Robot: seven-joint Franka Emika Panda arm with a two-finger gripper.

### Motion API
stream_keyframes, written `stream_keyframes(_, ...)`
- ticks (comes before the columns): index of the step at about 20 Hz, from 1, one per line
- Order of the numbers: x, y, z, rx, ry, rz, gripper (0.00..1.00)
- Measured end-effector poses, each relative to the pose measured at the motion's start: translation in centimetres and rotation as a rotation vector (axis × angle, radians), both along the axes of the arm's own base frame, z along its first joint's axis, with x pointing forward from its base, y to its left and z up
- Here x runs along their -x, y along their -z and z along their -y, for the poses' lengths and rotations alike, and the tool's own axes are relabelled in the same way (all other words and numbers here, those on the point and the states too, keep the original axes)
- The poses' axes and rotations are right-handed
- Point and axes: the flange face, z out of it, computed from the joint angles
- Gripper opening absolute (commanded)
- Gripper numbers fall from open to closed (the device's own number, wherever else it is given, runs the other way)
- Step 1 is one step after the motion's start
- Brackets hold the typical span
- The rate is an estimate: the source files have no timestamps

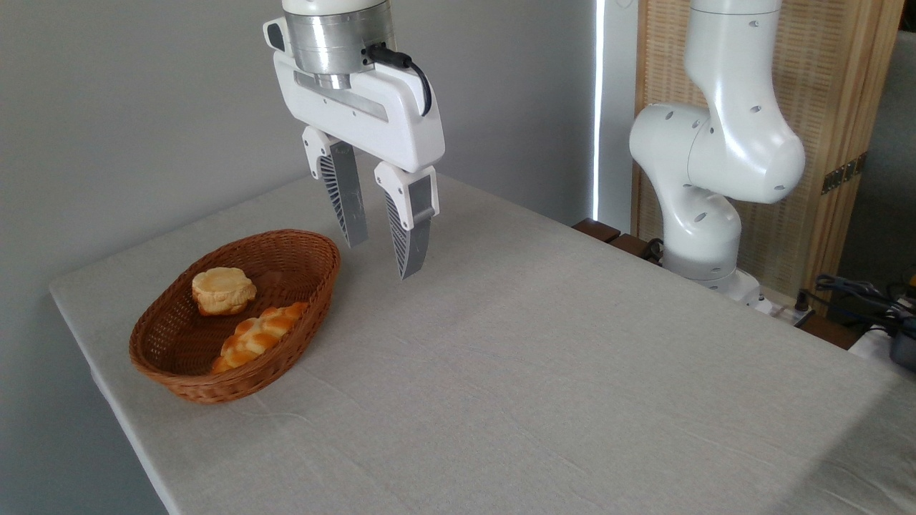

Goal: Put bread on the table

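**Bread in basket, gripper empty above desk**

The bread (223, 290) lay inside the wicker basket (179, 375) at the left of the desk (544, 386), in the basket's far half. A braided loaf (257, 336) lay just beside it at about 5 o'clock, apparently touching. The basket's long axis ran from roughly 7 o'clock to 1 o'clock; the bun itself was round, with no long axis to favour.

The gripper (383, 254) hung clear of the desk, fingers spread apart and holding nothing. It stood just outside the basket's far right rim. From the gripper, the bread lay at about 8 o'clock and lower. In my judgement the coming move called for travel leftward over the rim, then descent, with care to avoid the loaf.

The desk was covered in pale, lightly wrinkled cloth, bare to the right of the basket. The arm's base (705, 250) stood at the far right edge. Behind were a grey wall and a wooden screen (844, 107).
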Motion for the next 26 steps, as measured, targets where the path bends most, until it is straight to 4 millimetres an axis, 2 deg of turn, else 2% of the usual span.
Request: stream_keyframes(26,0.23,0.15,0.64,0.001,0.012,-0.018,1.0)
